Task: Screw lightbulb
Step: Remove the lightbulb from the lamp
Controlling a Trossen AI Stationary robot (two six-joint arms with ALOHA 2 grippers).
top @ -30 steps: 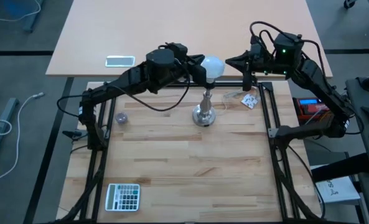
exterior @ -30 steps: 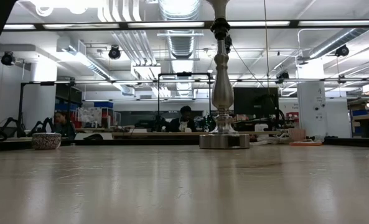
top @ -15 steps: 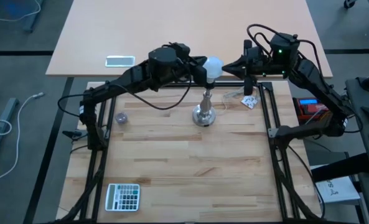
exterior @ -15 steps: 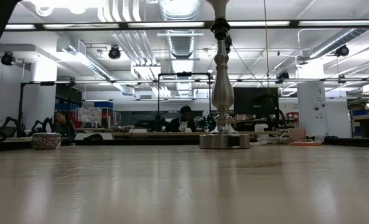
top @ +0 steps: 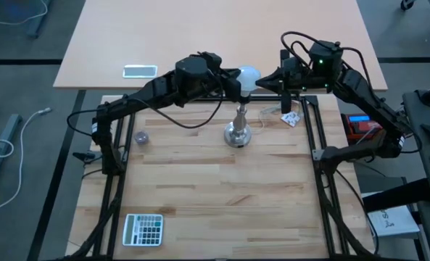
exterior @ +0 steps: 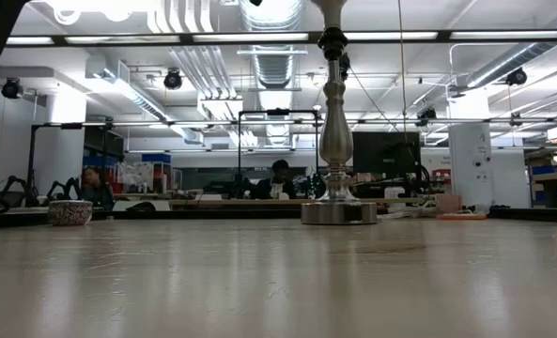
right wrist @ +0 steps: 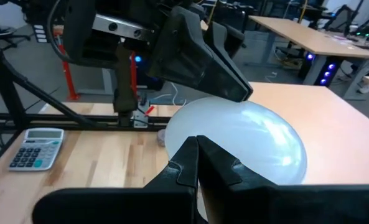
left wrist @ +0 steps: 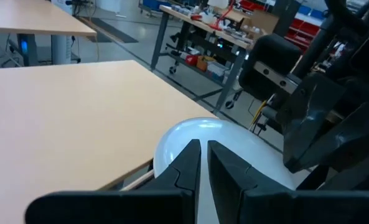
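bulb: the lightbulb (top: 248, 77) sat on top of the silver stand (top: 238, 127), globe up, over the far-middle of the wood table (top: 215, 188). Base/socket joint hidden by the globe from above, so can't tell how deep the thread was.
left claw: left gripper (top: 232, 83) was at the bulb's left side, fingers nearly together, tips against the globe in the wrist view (left wrist: 200, 155); not wrapped around it.
right claw: right gripper (top: 262, 82) came in from the opposite side, fingers pressed together, tips at the globe (right wrist: 196, 149). No clamp on anything.
progress: bulb looked seated on the stand, prob. late stage. Left, imo: confirm it's tight, then back both arms off. No turning grip visible rn.
surface: light wood slats, black frame rails. Calculator (top: 143, 229) at near-left corner, small round obj (top: 141, 136) at left, paper tag (top: 291, 118) right of stand.
room: pale desk (top: 215, 36) beyond w/ a phone (top: 140, 70); low view showed an open workshop, ceiling ducts, a seated person (exterior: 278, 178) far back.
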